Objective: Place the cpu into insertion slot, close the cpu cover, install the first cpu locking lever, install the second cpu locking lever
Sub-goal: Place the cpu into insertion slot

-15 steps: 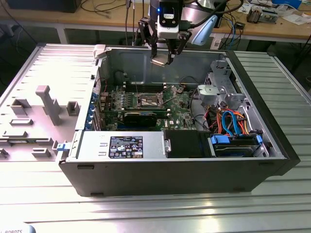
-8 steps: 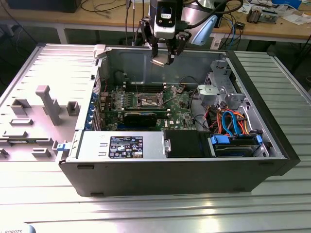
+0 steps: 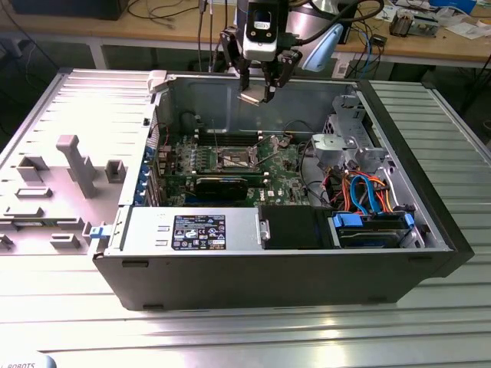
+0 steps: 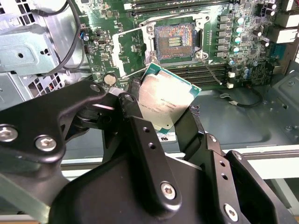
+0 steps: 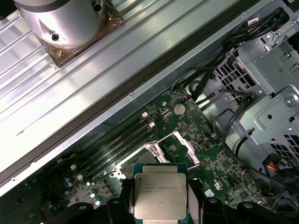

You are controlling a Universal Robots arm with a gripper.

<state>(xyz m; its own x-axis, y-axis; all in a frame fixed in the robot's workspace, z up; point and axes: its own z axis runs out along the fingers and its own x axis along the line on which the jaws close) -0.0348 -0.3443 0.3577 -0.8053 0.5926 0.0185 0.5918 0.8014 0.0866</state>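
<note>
The cpu (image 4: 163,100) is a flat square chip with a silver-grey metal top and a green edge. The hand (image 5: 160,204) is clamped on two opposite sides of it, above the open computer case (image 3: 268,268). Inside the case, the insertion slot (image 4: 174,43) on the green motherboard (image 4: 131,51) lies uncovered, with its contact field exposed.

My exterior view sits high and well back, looking down at a slant into the open computer case (image 3: 268,264) on the tabletop (image 3: 230,330). Both wrist views ride close above the motherboard (image 4: 117,46) (image 5: 219,163), looking down past the tool (image 4: 163,105) (image 5: 159,198) gripping the cpu (image 4: 164,100) (image 5: 160,196); both share the insertion slot (image 4: 174,41) (image 5: 145,157). The first wrist view faces outward, over the case wall (image 5: 140,79) to what seems the arm's base (image 5: 65,23).
</note>
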